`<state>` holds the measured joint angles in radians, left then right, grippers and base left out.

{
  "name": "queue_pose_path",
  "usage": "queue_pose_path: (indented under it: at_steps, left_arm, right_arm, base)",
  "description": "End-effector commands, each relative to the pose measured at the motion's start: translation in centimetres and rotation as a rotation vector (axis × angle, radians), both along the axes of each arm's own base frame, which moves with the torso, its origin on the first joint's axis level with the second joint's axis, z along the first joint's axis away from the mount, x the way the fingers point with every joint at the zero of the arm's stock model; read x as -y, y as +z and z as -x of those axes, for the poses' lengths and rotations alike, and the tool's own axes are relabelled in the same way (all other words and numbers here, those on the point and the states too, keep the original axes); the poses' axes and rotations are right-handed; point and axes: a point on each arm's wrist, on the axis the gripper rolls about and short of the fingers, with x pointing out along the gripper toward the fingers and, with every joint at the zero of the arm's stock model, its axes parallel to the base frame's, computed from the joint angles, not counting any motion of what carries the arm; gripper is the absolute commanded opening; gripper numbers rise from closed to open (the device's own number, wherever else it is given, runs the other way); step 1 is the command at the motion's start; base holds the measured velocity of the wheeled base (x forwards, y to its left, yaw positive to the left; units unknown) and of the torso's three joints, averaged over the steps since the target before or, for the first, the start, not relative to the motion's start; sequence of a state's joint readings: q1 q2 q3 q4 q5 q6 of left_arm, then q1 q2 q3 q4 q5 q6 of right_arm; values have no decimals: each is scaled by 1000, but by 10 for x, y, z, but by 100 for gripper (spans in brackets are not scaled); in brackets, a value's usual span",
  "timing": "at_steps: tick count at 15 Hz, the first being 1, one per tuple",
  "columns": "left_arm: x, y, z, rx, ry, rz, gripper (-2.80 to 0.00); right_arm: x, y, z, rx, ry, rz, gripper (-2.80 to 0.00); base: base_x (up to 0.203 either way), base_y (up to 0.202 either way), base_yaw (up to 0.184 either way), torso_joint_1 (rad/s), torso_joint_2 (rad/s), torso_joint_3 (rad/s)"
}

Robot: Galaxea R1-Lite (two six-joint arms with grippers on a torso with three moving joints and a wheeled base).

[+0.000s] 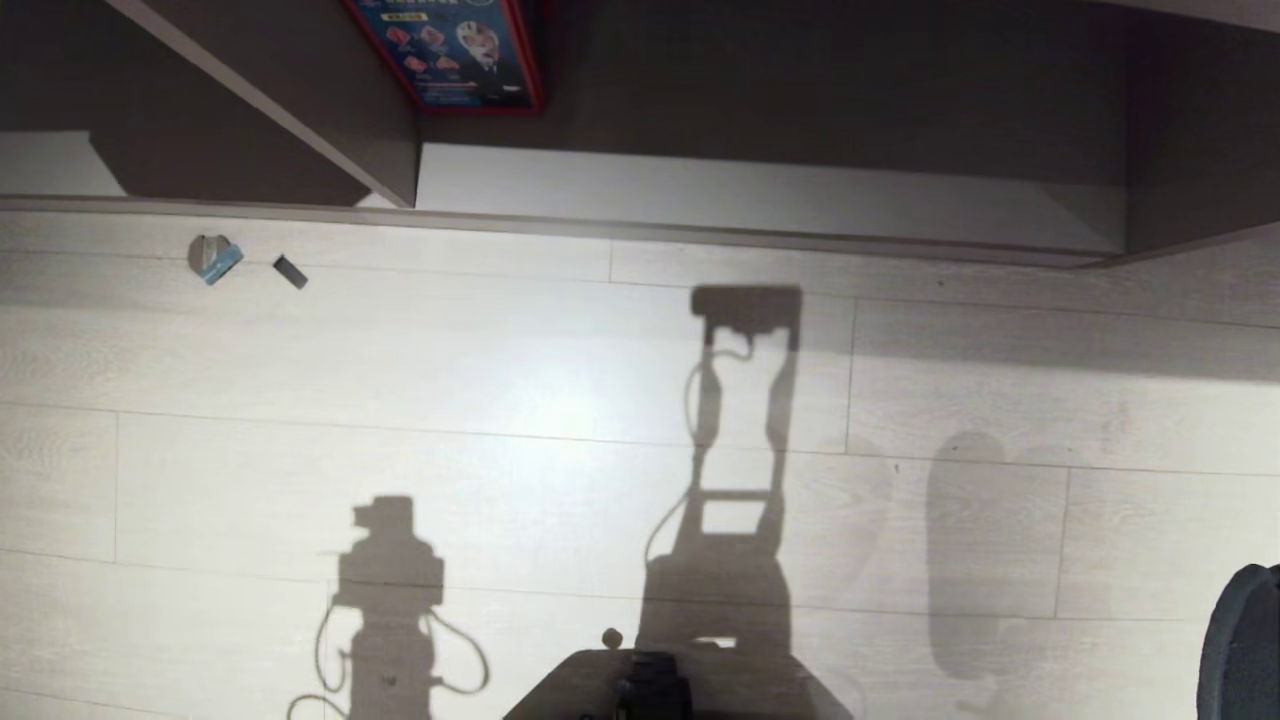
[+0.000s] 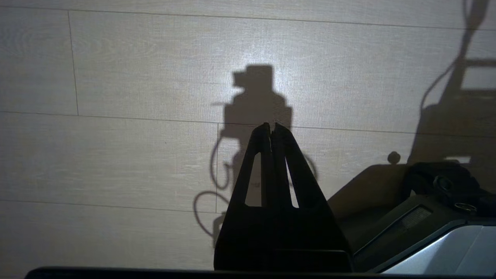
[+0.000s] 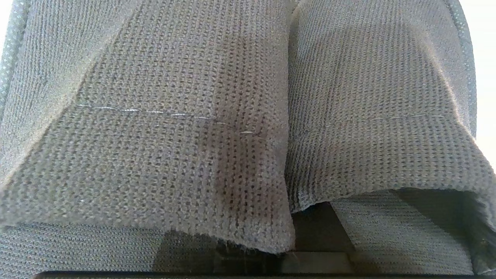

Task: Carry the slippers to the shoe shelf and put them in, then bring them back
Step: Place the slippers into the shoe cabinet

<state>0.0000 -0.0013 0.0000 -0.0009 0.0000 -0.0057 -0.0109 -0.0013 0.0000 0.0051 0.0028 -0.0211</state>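
Clearly this is the carrying step: the slippers point(image 3: 248, 116) hang side by side right in front of the right wrist camera, filling that view, and the right gripper is clamped tight on them (its fingers are hidden behind the fabric, but the pair hangs from that arm). In the head view a dark rounded edge, probably one slipper, shows nearest the robot, well short of the shoe shelf point(image 1: 760, 190). The left gripper point(image 2: 272, 130) hangs over bare floor point(image 1: 500, 400) with its fingers pressed together, holding nothing. Beyond the robot's long shadows on the floor, the shoe shelf runs across the far side, its pale base board and upright divider panel point(image 1: 300, 110) in sight. Next, by my judgement, the robot needs to close in on the shelf and bring the pair low enough to slide into the open cubby.
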Motion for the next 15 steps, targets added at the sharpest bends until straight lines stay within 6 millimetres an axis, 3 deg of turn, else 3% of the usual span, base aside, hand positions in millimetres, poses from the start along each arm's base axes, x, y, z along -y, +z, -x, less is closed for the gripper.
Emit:
queue_pose_path:
  at_steps: [1,15]
  left_arm:
    - [0,0,0,-1,0,0,-280]
    - [0,0,0,-1,0,0,-280]
  right_arm:
    - [0,0,0,-1,0,0,-280]
    - [0,0,0,-1,0,3,-280]
  base:
    - [0,0,0,6,0,-198]
    - [0,0,0,4,1,-174]
